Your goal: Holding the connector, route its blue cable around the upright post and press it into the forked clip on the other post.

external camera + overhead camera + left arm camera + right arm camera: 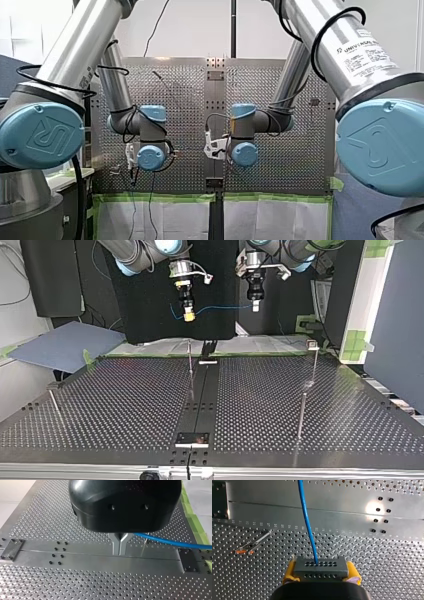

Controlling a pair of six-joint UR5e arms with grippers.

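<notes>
In the right wrist view the grey connector (320,567) sits clamped between my right gripper's yellow pads (290,573). Its blue cable (307,517) leaves the connector and runs ahead over the perforated table. In the top view my right gripper (188,315) hangs high above the table's far edge. The cable (220,307) stretches across to my left gripper (255,306) beside it. In the left wrist view my left gripper (120,548) has its metal fingers shut on the cable (170,542), which trails off to one side. A thin upright post (190,365) stands below both grippers.
More thin posts stand on the table: one with a small head (313,360) at the top view's right, a shorter one (301,415) nearer, another (54,401) at the left. One post (254,544) shows below my right gripper. A dark centre rail (200,400) with a bracket (192,439) crosses the table.
</notes>
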